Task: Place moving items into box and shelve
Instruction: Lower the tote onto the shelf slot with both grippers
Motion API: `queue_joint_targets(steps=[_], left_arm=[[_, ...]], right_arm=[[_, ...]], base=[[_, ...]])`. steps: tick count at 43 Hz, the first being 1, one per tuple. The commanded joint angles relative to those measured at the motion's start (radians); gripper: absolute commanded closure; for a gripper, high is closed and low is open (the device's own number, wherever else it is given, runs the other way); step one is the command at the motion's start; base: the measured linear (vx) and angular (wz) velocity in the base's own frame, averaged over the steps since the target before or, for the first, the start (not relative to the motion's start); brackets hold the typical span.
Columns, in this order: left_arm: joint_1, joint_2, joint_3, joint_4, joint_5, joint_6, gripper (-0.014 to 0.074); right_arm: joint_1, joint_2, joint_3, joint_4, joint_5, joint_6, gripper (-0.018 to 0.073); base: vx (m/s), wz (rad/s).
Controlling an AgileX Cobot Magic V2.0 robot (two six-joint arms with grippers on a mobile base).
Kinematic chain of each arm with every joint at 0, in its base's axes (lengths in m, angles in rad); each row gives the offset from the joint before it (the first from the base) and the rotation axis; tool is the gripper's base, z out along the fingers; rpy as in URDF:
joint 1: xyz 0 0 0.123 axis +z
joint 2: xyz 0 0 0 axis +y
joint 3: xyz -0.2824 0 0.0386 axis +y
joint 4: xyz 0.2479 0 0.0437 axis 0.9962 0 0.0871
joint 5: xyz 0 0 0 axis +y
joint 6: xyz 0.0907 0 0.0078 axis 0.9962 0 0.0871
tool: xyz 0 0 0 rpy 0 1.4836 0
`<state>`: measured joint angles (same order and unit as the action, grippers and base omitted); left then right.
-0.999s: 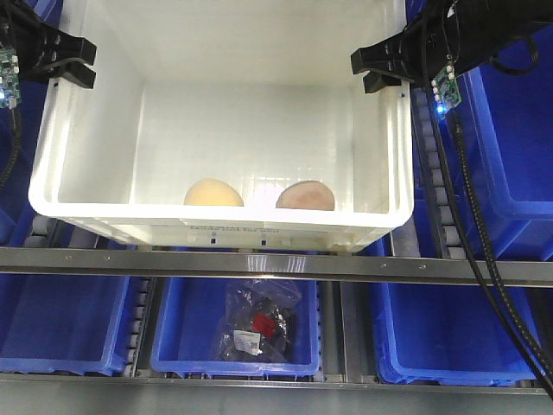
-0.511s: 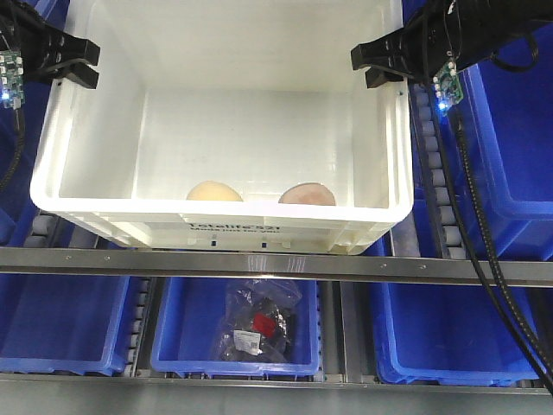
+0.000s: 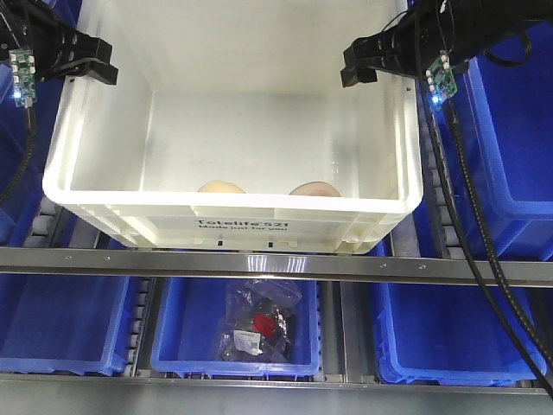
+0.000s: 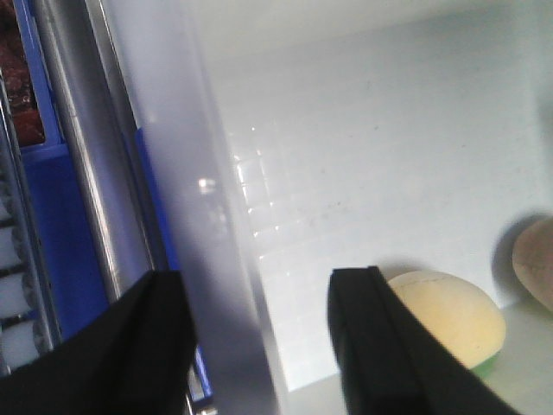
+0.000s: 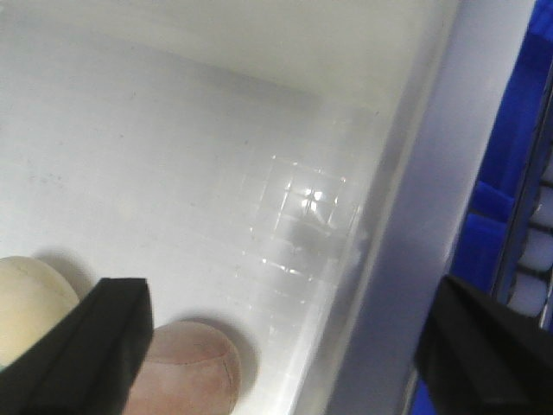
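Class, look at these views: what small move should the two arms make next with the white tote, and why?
Probably keep tipping the white tote back, with its lower front edge staying at the shelf rail. Both lumps, the yellow lump and the pink lump, already lie inside, and the left gripper and right gripper each straddle a side wall, so shelving remains.

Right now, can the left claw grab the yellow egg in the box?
Probably not. The left claw straddles the white box's side wall, so it looks busy holding it. The yellow egg lies uncovered on the floor beside it.
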<state>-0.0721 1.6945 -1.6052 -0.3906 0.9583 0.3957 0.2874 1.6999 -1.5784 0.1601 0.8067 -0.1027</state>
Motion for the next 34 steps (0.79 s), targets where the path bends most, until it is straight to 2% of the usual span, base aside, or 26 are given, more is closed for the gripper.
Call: queue_joint_targets(steps=[1,11,18,24,25,34], left_arm=[[-0.009,-0.056,-0.036,-0.020,-0.066,0.005,0.0097],[-0.009,-0.056,-0.036,0.040,-0.059,0.004,0.0098],[-0.009,-0.056,-0.036,0.067,-0.060,-0.038,0.0098],[-0.009,-0.057,-0.036,0.066,-0.080,-0.113,0.0098],[-0.009,-0.058,-0.036,0.066,-0.074,-0.175,0.0098],[-0.009,-0.058,-0.036,0.028,-0.066,-0.132,0.0098]], right_arm=[[0.004,-0.057,-0.041,-0.035,-0.082,-0.014,-0.0127],[0.004,-0.057,-0.041,-0.134,-0.062,-0.014,-0.0106],[0.004,-0.057,-0.041,-0.169,-0.045,-0.010,-0.0085],[0.004,-0.057,-0.041,-0.172,-0.043,0.027,-0.0069],[0.004,-0.057,-0.041,-0.153,-0.053,0.136,-0.0045],[0.004,-0.057,-0.041,-0.111,-0.046,0.139,-0.0034]], base=[[0.00,0.00],[0.00,0.00],[0.00,0.00],[0.00,0.00],[0.00,0.00],[0.00,0.00]])
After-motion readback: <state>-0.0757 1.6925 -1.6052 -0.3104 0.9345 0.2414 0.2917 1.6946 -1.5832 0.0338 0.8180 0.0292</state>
